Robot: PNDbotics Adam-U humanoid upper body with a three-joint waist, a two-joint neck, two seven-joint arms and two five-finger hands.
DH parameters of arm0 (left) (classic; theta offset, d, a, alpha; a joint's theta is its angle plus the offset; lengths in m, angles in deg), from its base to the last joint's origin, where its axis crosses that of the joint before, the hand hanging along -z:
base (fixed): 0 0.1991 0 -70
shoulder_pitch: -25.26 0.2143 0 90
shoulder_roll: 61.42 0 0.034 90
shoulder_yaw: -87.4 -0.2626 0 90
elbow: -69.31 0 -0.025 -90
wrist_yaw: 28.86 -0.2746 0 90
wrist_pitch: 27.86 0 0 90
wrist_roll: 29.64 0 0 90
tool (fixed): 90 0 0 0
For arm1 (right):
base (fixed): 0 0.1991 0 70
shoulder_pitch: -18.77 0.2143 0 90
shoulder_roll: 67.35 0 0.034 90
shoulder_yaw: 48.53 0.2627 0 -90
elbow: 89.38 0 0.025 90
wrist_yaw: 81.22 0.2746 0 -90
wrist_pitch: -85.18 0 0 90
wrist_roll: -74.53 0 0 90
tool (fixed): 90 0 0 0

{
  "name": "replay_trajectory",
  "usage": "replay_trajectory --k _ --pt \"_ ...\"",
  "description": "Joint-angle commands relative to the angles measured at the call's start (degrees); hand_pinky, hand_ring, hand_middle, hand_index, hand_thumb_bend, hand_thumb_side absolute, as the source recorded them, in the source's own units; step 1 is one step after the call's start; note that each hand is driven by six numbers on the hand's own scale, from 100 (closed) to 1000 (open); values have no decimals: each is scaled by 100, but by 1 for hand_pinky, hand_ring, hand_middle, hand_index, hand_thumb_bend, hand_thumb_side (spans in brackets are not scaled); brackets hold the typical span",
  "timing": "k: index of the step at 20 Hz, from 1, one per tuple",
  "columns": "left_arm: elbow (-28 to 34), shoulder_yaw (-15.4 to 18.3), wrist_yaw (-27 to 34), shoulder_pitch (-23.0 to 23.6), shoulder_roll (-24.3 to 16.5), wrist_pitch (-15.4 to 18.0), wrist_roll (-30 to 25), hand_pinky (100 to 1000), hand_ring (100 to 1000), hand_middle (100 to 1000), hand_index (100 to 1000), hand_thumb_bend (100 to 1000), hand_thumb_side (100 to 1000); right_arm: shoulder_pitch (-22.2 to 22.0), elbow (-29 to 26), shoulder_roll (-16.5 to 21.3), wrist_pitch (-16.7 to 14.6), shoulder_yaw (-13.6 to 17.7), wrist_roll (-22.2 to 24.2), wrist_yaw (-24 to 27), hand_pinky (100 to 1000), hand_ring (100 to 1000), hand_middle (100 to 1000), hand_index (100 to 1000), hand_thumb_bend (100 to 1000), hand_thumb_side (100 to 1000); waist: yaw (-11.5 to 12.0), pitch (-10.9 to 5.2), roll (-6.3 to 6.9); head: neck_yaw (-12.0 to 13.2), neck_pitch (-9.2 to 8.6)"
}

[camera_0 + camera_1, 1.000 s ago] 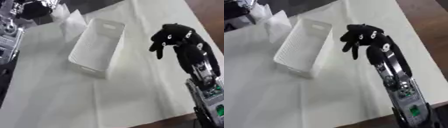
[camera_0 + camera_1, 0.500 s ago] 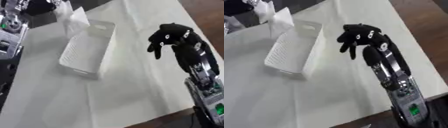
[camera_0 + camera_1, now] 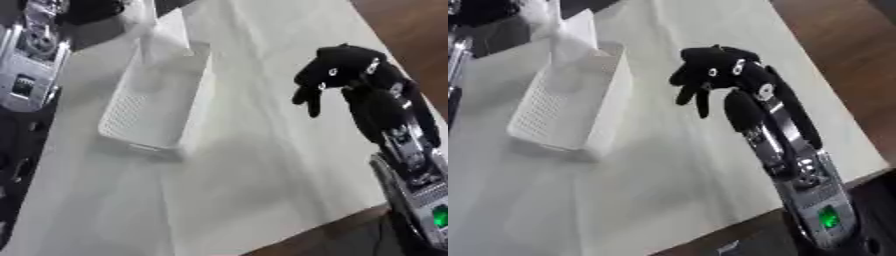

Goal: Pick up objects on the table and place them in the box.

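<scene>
White box point(image 3: 570, 107) is what we are finding toward the far left part of the table point(image 3: 667, 165), lying askew with its long sides running from the near left toward the far edge, and its perforated wall is facing us. It is sitting on the pale cloth covering the table, and we are seeing nothing clearly inside it. Over its far end, a pale, upright, folded-looking thing point(image 3: 577, 27) is being held by our left hand, touching or almost touching the box rim; we cannot tell which. Our right hand point(image 3: 719, 75), black with small silver spots, is hanging above the middle of the table, to the right of the box and well apart from it. Its fingers point(image 3: 702, 102) are drooping downward, relaxed and slightly spread, and they are closing on nothing. The forearm behind it is running back toward the near right corner, where a small green light point(image 3: 828, 218) is glowing on its casing. We are seeing our left hand only partly, at the top left of the views. Along the left edge of the table, grey and black equipment point(image 3: 31, 60) is showing, too blurred for us to make out. Beyond the right edge of the cloth, the brown surface point(image 3: 411, 30) is showing.
</scene>
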Motion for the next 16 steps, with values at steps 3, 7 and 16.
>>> replay_trajectory --k 3,7,16 --pt "82 101 -34 9 -87 28 61 100 100 100 181 100 135 143 -131 13 -3 -13 36 41 274 518 639 879 100 1000 -72 -24 -33 57 -41" --pt "89 146 -28 43 -40 20 118 100 100 100 182 100 138 192 -148 -1 -2 -16 48 52 272 517 637 878 100 1000 -127 25 -32 62 -41" --pt "145 143 -80 117 -98 67 47 100 102 114 269 100 185 207 -145 2 0 -8 67 45 269 514 633 878 100 998 -126 71 -44 63 -41"
